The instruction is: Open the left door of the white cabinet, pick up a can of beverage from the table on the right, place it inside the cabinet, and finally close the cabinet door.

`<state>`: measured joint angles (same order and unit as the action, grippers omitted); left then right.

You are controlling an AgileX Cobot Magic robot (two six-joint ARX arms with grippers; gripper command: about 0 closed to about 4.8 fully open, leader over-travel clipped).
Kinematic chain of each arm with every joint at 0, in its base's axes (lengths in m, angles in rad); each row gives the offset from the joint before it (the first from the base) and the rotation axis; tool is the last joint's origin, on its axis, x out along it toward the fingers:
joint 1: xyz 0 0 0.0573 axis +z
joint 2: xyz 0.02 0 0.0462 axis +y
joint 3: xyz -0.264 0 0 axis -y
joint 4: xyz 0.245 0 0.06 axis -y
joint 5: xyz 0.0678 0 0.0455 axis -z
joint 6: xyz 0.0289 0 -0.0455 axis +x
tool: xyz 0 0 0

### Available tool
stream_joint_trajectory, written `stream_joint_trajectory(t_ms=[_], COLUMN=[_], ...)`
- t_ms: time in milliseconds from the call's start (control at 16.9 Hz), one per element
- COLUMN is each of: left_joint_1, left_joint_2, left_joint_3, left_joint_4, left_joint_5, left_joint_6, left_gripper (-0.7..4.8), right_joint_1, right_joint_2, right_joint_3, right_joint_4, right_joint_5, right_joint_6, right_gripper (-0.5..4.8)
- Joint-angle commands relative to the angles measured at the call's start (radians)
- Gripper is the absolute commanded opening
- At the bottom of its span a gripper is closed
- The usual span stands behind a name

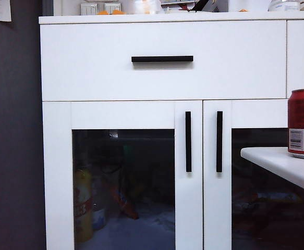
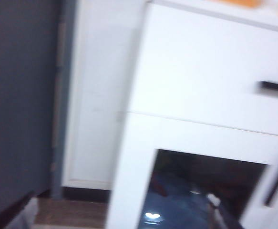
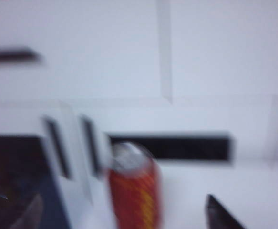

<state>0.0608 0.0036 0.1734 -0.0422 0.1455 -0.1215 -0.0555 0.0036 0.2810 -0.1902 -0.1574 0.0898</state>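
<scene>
We see the can of beverage [image 1: 303, 123] upright, long axis vertical, near the surface's [image 1: 277, 161] rounded edge, just ahead of our right gripper [image 3: 124, 214]. Both gripper positions barely show; blurred finger tips hint at our left gripper [image 2: 119, 212], and both are open. The left door [image 1: 123, 174] is shut, handle [image 1: 188, 141] vertical. Behind its glass, the white cabinet [image 1: 162, 73] holds bottles and packets.

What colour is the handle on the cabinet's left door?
Black: the vertical bar handle on the left door, clearest in the exterior view.
</scene>
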Motion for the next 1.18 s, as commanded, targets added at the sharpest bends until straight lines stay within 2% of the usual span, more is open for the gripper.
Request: stream_joint_trajectory(t_ms=[59,177,236,295,413,472,649,767,1003,1180], left_joint_1=[0.001,0.000,0.000,0.000,0.000,0.000,-0.010,-0.037,-0.193,-0.356], left_joint_2=[0.009,0.040,0.092,0.127,0.220,0.261,0.388,0.464,0.637,0.785], left_joint_3=[0.108,0.172,0.225,0.251,0.315,0.341,0.405,0.449,0.534,0.536], left_joint_4=[-0.010,-0.050,-0.071,-0.069,-0.068,-0.064,0.011,0.055,0.105,0.271], left_joint_5=[0.083,0.088,0.090,0.107,0.129,0.130,0.192,0.215,0.149,0.051], left_joint_6=[0.013,-0.011,-0.011,-0.010,-0.010,-0.011,-0.011,-0.028,-0.040,-0.040], left_gripper=[4.79,4.79,4.79,4.79,4.79,4.79,4.79,4.79,4.79,4.79], right_joint_1=[0.001,0.001,0.000,0.002,0.001,0.001,0.001,0.001,0.000,0.003], right_joint_2=[0.013,0.050,0.093,0.124,0.192,0.223,0.304,0.342,0.422,0.497], right_joint_3=[0.092,0.169,0.252,0.305,0.393,0.427,0.488,0.509,0.550,0.616], right_joint_4=[-0.021,-0.058,-0.075,-0.071,-0.068,-0.067,0.055,0.093,0.037,0.045], right_joint_5=[-0.029,-0.038,-0.059,-0.063,-0.074,-0.089,-0.211,-0.212,-0.212,-0.231], right_joint_6=[-0.027,-0.052,-0.125,-0.145,-0.142,-0.126,0.077,0.095,0.071,0.106], right_gripper=[4.79,4.79,4.79,4.79,4.79,4.79,4.79,4.79,4.79,4.79])
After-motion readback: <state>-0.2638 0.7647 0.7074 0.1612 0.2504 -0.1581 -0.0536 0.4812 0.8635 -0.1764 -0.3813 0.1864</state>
